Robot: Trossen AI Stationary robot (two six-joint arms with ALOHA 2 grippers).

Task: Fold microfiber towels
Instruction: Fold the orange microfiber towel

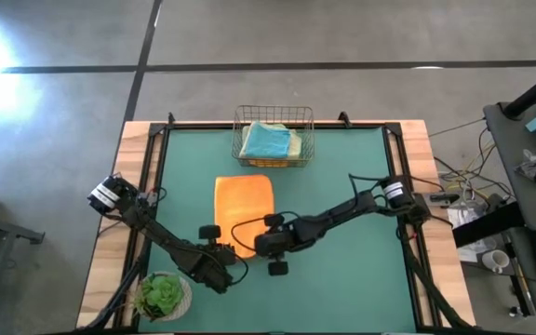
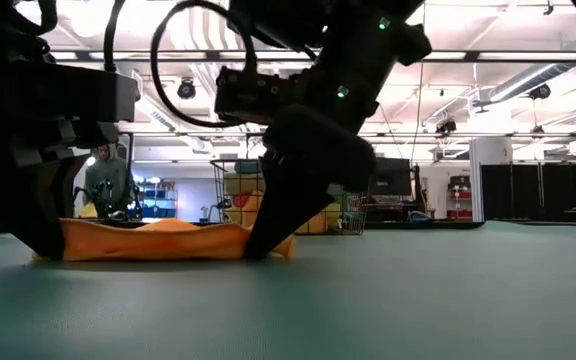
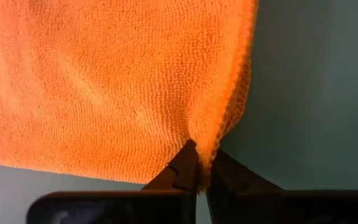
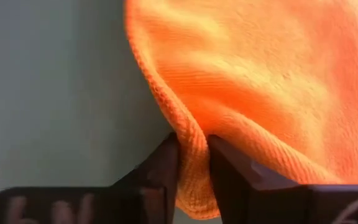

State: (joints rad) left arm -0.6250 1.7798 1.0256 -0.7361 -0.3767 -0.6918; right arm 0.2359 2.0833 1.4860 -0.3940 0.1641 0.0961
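An orange microfiber towel [image 1: 244, 207] lies flat on the dark-green mat [image 1: 342, 279] at the table's middle, folded to a narrow oblong. Both grippers are at its near edge. My left gripper [image 1: 221, 253] is shut on the near left corner, and my right gripper [image 1: 249, 247] is shut on the near edge further right. In the low view the towel [image 2: 168, 240] rests on the mat between the two grippers, with low ripples along its top. My left gripper pinches the towel's corner [image 3: 205, 142] between its two fingertips [image 3: 185, 163], where a side edge runs down into them. The fingers slant down from the table's near left. The cloth puckers at the pinch; the rest lies on the mat. My right gripper pinches a rounded, bunched-up fold of the towel's edge [image 4: 191, 134] between its two fingers [image 4: 163, 163]. The cloth bulges out past the fingers on the camera's side. The fingers slant down from the table's right and near side. The towel stays on the mat.
A wire basket [image 1: 274, 136] at the far edge holds a teal towel [image 1: 266, 140] and a pale one [image 1: 293, 144]. A potted green plant [image 1: 161, 296] stands at the near left corner. A person [image 2: 106, 185] stands in the room beyond the table.
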